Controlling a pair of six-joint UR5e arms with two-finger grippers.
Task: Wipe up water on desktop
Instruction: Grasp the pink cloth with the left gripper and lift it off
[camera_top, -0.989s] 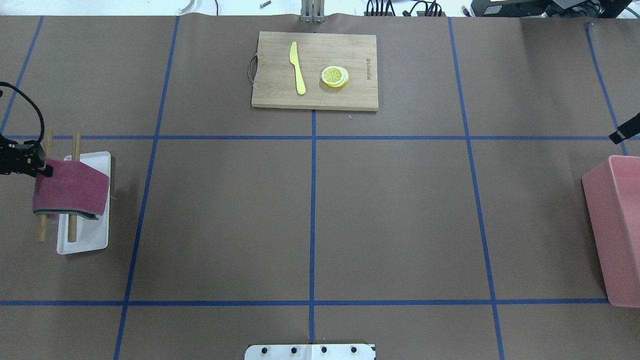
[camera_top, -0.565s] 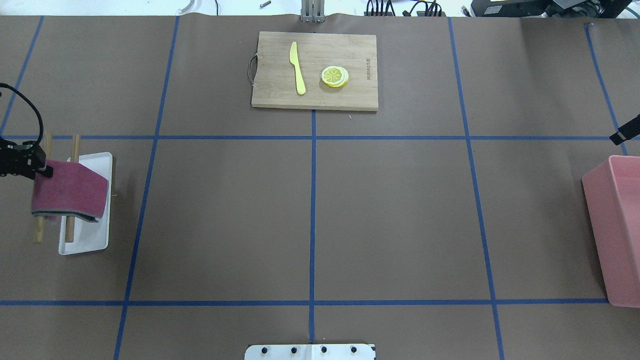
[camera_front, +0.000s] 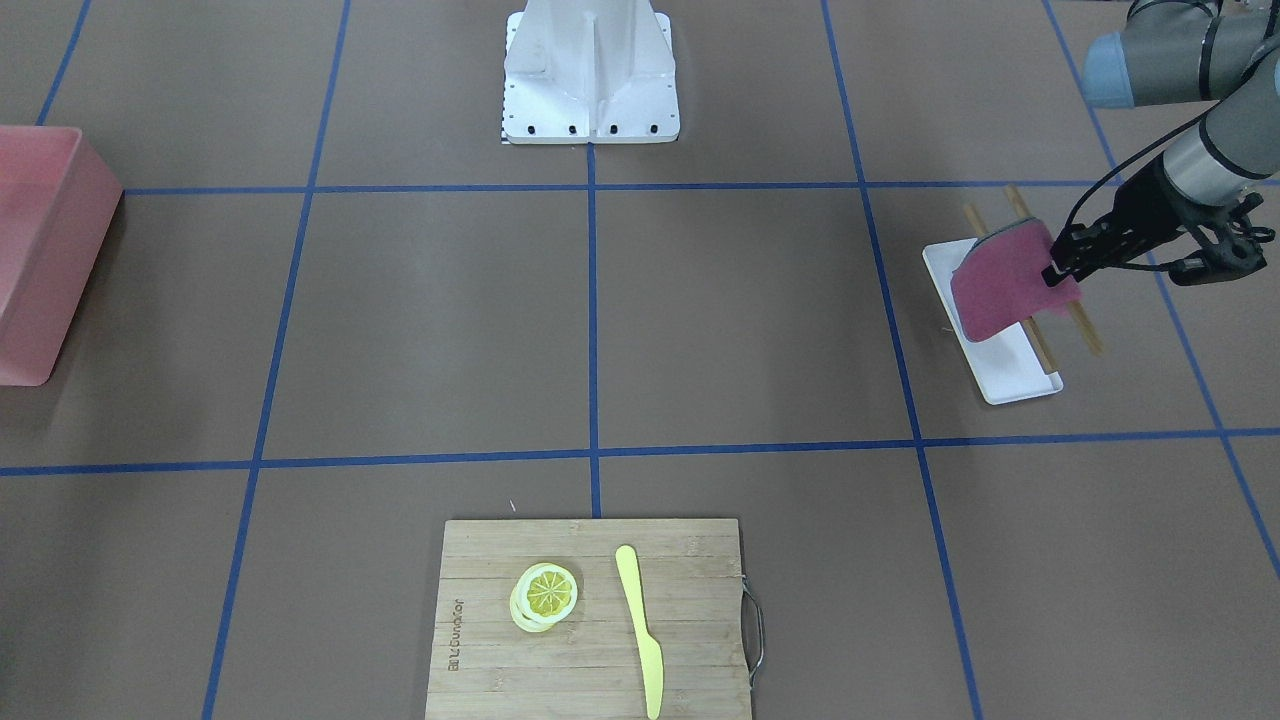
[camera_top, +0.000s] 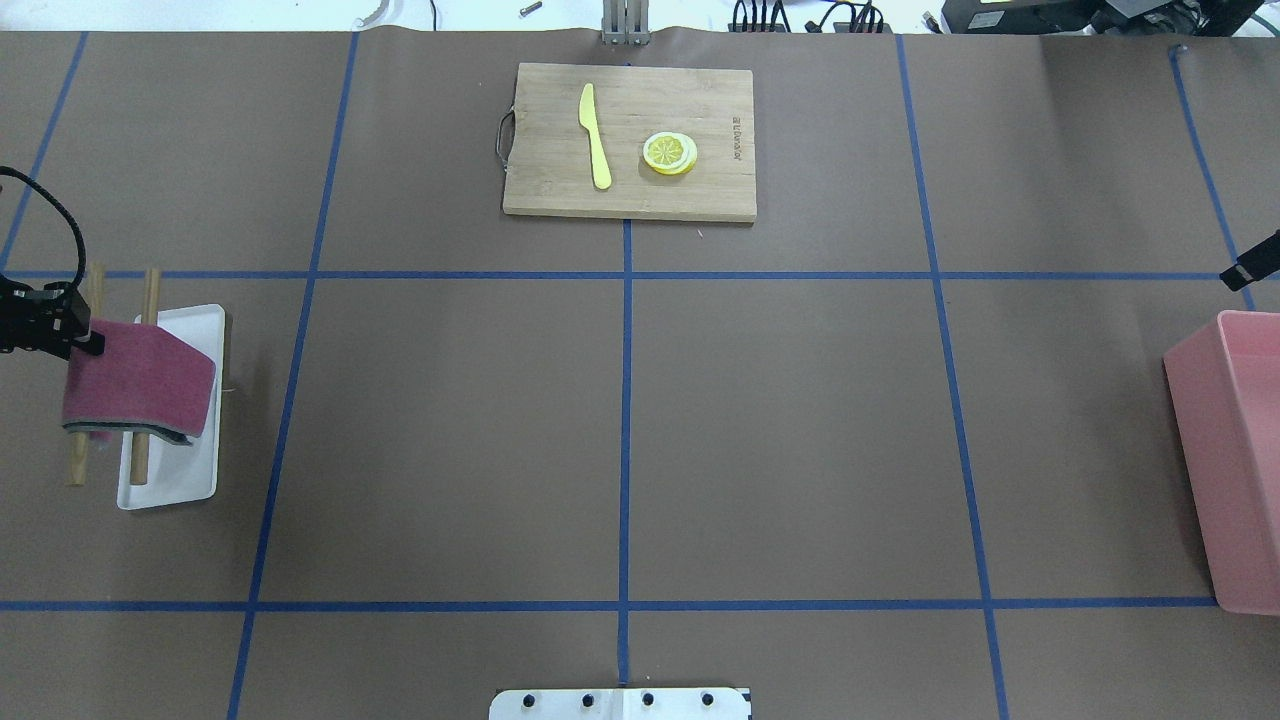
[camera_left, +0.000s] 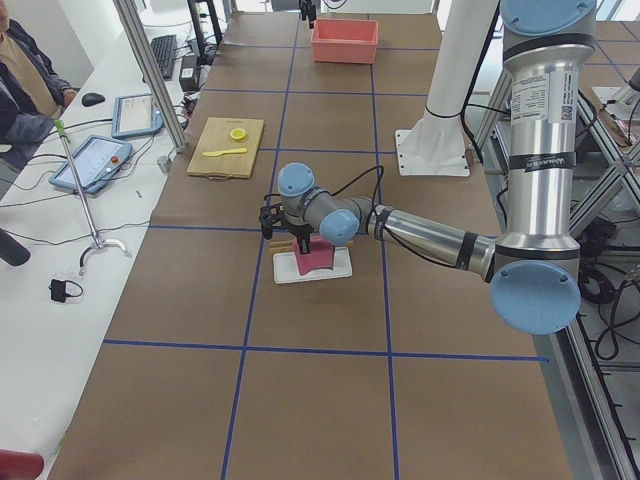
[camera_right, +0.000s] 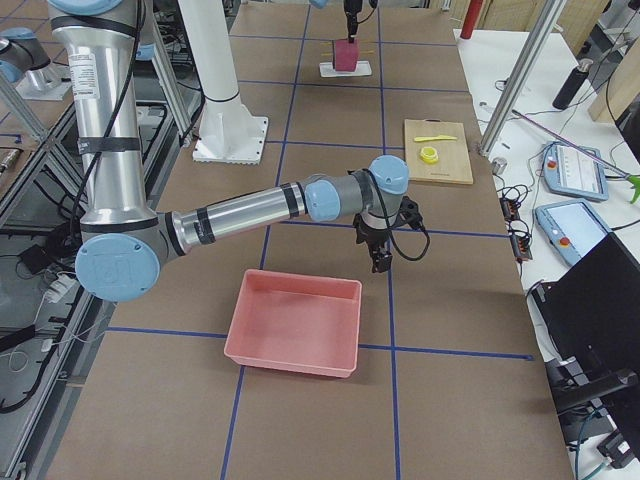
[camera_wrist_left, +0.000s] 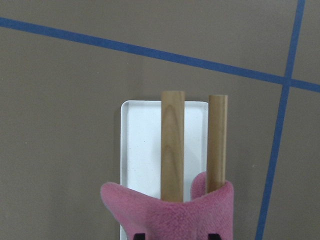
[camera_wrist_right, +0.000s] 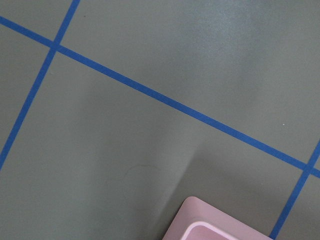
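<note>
The brown desktop (camera_top: 780, 430) with blue tape lines fills the overhead view; no water shows on it. A dark pink cloth (camera_top: 140, 385) hangs over two wooden rods (camera_top: 145, 290) above a white tray (camera_top: 195, 480) at the far left. My left gripper (camera_top: 85, 335) is partly open at the cloth's left edge. The front-facing view shows the gripper (camera_front: 1055, 270) and the cloth (camera_front: 1005, 285). In the left wrist view the cloth (camera_wrist_left: 170, 217) sits at the bottom over the rods (camera_wrist_left: 172, 145). My right gripper (camera_top: 1250, 265) shows only as a dark tip at the right edge; I cannot tell its state.
A bamboo cutting board (camera_top: 545, 190) with a yellow knife (camera_top: 596, 140) and lemon slices (camera_top: 670, 153) lies at the back centre. A pink bin (camera_top: 1235, 450) stands at the right edge, near the right gripper. The robot's base plate (camera_top: 620, 704) is at the front centre.
The left gripper and the cloth have barely moved; the rods and the tray have barely moved too. The right arm has barely moved.
</note>
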